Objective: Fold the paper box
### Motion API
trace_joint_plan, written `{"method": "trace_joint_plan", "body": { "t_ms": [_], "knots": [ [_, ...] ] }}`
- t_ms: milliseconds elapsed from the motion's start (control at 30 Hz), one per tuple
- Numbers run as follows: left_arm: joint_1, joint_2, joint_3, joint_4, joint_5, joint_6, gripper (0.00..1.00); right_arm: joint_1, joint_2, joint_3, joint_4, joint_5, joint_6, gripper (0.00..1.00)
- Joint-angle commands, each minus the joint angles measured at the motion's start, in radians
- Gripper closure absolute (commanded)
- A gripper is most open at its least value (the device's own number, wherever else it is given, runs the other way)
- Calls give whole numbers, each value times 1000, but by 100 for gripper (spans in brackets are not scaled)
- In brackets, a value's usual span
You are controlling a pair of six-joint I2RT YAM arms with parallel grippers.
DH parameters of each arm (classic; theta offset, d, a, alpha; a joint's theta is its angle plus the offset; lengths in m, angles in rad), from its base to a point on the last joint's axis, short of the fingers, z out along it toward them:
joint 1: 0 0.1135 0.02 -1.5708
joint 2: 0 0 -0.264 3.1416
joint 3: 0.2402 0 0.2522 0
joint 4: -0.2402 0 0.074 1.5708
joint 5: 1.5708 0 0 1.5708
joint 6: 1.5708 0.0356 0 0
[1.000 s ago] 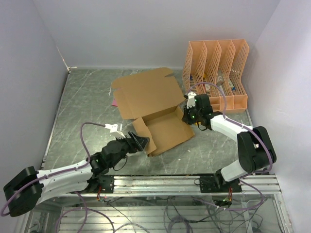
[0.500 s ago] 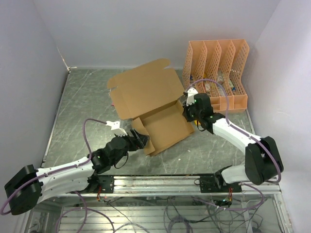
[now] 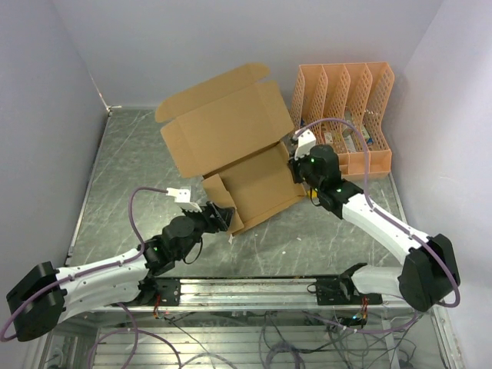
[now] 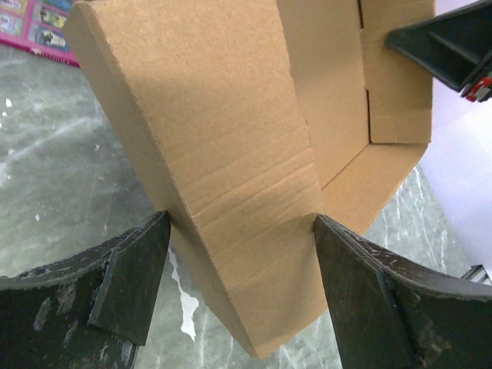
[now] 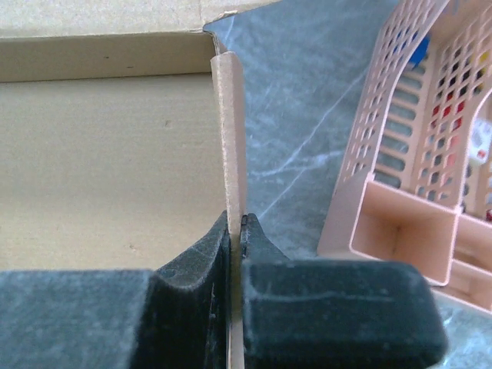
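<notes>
The paper box (image 3: 254, 184) is brown corrugated cardboard, half formed, with its big lid panel (image 3: 223, 123) tilted up at the back. My right gripper (image 3: 298, 165) is shut on the box's upright right side wall (image 5: 231, 131), pinched thin between the pads (image 5: 237, 219). My left gripper (image 3: 221, 215) is at the near left corner. Its jaws stand wide around a folded corner flap (image 4: 231, 138), whose edges touch both fingertips (image 4: 241, 219). The box floor (image 5: 108, 154) shows in the right wrist view.
An orange lattice file organizer (image 3: 342, 108) stands at the back right, close beside my right gripper, and it also shows in the right wrist view (image 5: 415, 169). A pink printed card (image 4: 38, 31) lies on the grey table (image 3: 131, 169) behind the box. Pale grey walls close in three sides.
The lid panel has swung up from nearly flat to steeply tilted, and the box has shifted slightly back. My right gripper rose with the side wall. My left gripper followed slightly.
</notes>
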Motion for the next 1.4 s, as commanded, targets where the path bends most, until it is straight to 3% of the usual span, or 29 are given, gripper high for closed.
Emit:
{"method": "trace_joint_plan", "body": {
  "t_ms": [0,367,500,567,900,1067,1200,1367],
  "knots": [
    [-1,10,20,121,-45,128,15,34,-84,-27,161,64,-36,100],
    [11,62,7,159,-143,103,19,72,-137,-103,297,125,-96,100],
    [17,80,28,127,-172,61,41,76,-152,-115,303,127,-97,100],
    [21,93,43,98,-176,48,44,76,-159,-122,302,124,-95,100],
    [28,103,59,39,-140,37,11,76,-182,-134,291,111,-86,100],
    [54,81,0,102,-121,37,10,76,-185,-134,310,100,-87,100],
    [81,77,-53,269,-44,107,6,78,-171,-133,369,115,-125,100],
    [106,117,-37,316,62,196,4,81,-119,-121,439,119,-158,100]
  ]
}}
